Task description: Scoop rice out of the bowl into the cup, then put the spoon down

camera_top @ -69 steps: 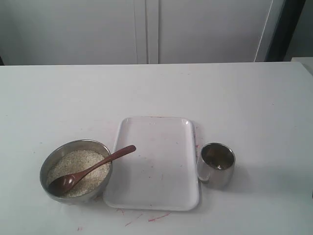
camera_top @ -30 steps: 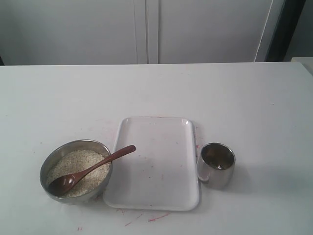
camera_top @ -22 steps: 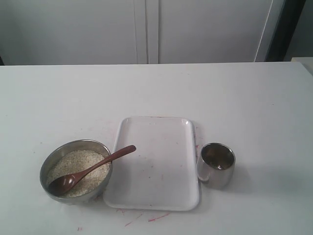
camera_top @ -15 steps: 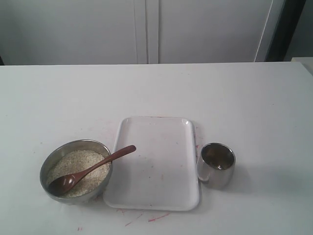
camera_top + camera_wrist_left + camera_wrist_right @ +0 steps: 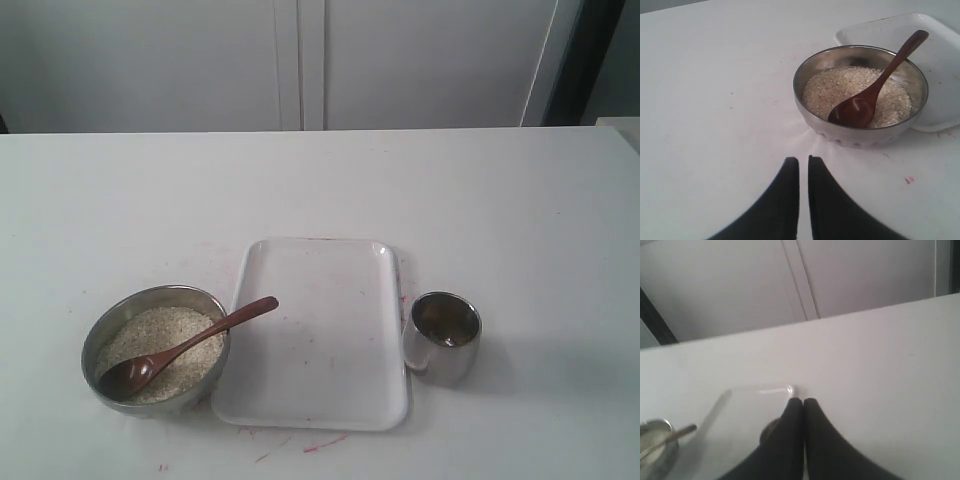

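The steel bowl [image 5: 160,292] of pale rice [image 5: 168,325] stands at the front left of the table. The dark wooden spoon [image 5: 200,340] lies in it, scoop on the rice and handle leaning over the rim toward the tray. The steel cup [image 5: 445,352] stands to the right of the tray. Neither gripper shows in the exterior view. In the left wrist view my left gripper [image 5: 803,161] is open and empty, a short way from the bowl [image 5: 860,135] and spoon [image 5: 881,85]. My right gripper [image 5: 803,401] is shut and empty, and its fingers hide most of the cup [image 5: 768,432].
A white rectangular tray [image 5: 330,330] lies between bowl and cup, with faint red marks on the table near its front edge. The white table [image 5: 450,190] stretches back to a pale cabinet wall. The tray [image 5: 747,405] and bowl [image 5: 655,442] also show in the right wrist view.
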{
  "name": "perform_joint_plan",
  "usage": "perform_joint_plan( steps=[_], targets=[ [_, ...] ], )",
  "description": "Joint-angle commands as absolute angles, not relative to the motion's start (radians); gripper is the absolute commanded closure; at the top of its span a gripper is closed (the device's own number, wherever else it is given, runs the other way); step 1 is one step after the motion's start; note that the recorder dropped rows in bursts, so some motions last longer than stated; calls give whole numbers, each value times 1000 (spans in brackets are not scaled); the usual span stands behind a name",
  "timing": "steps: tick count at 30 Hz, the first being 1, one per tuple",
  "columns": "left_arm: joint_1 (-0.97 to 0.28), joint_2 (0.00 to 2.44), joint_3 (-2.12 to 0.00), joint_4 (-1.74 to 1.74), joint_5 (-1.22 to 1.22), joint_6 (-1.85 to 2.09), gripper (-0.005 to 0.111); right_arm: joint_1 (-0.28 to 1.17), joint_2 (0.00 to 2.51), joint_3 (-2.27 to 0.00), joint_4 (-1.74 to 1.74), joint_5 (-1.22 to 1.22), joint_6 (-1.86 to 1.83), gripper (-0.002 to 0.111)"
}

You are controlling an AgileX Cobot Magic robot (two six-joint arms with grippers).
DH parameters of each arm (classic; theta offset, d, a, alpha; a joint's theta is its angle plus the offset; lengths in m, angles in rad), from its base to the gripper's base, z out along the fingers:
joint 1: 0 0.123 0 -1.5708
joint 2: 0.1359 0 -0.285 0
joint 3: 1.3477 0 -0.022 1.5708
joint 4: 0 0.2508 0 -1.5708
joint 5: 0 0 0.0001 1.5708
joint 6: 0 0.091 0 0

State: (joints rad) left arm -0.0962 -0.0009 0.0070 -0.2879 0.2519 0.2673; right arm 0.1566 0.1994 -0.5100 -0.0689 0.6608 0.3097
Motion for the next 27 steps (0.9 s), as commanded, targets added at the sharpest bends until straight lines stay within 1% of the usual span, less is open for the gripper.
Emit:
perform_joint_plan(
  steps=[1,6,12,15,19,21,27],
  targets=[
    [-103,0,0,-299,255,266,92,151,414,-725,17,887,77,108],
    [-103,0,0,-299,255,266,92,151,643,-942,186,1017,-147,108],
    [-103,0,0,-299,255,266,92,152,916,-1165,379,1136,-253,108],
    [-103,0,0,-299,255,266,92,185,1043,-1265,455,1188,-294,108],
    [-103,0,0,-299,255,266,92,300,1182,-1374,422,1215,-292,108],
    [-103,0,0,-299,255,266,92,380,1246,-1415,383,1217,-288,108],
    [-103,0,0,-299,255,266,92,627,1445,-1520,100,1221,-200,108]
  ],
)
